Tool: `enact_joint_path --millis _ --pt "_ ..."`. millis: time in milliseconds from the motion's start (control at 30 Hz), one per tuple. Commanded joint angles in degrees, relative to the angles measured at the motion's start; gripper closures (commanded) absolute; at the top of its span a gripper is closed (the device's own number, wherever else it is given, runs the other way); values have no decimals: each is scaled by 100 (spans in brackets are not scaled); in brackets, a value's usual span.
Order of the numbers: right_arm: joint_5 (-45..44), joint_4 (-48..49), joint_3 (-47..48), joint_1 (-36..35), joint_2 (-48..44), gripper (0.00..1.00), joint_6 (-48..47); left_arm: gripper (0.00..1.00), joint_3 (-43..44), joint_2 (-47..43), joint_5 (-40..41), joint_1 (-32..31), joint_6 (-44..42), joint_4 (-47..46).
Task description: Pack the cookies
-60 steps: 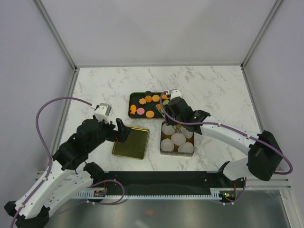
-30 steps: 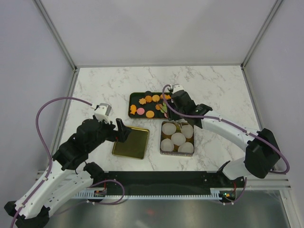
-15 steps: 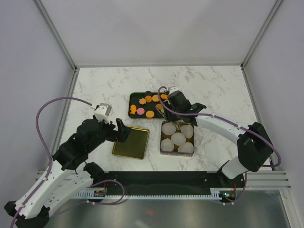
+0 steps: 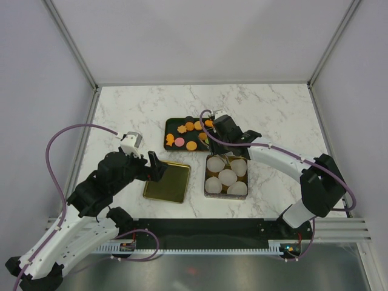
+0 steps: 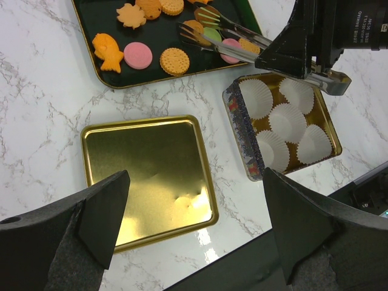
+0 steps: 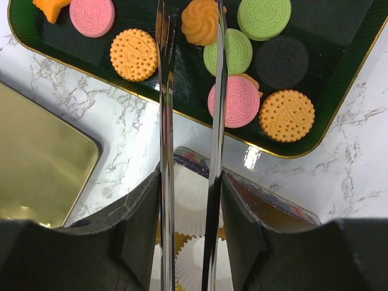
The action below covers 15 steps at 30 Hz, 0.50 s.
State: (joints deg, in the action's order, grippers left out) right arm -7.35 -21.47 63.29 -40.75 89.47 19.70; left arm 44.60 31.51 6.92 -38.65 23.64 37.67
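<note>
The cookies (image 4: 191,134) lie on a dark green tray (image 4: 171,124): round orange, pink and green ones, a black one and orange shaped ones. My right gripper (image 6: 189,182) is shut on metal tongs (image 6: 165,109), and it reaches over the tray's right end (image 4: 219,134). The tongs' two arms are spread apart, and an orange swirl cookie (image 6: 200,23) lies between their tips. Whether they touch it I cannot tell. My left gripper (image 5: 197,206) hangs open and empty over a gold lid (image 5: 145,176), left of the tin in the top view (image 4: 154,167).
A patterned tin (image 4: 206,182) holding several white paper cups (image 4: 227,176) stands just in front of the tray, below my right wrist. The gold lid (image 4: 168,182) lies to its left. Grey walls enclose the marble table on three sides.
My right gripper has shifted and lowered a little with the tongs at the tray's right end. The tongs' arms have spread a little. The left arm has not moved.
</note>
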Motion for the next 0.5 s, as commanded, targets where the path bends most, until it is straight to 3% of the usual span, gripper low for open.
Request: enact_joint_path --millis 0,300,467 --pt "6 56 263 6 44 49 -89 0 -13 -4 -59 -11 115 -23" --pt "-82 12 272 6 26 50 -107 0 -13 -13 -68 -19 106 -23" --pt "111 12 281 76 44 58 -125 0 -21 -13 -68 -11 123 -14"
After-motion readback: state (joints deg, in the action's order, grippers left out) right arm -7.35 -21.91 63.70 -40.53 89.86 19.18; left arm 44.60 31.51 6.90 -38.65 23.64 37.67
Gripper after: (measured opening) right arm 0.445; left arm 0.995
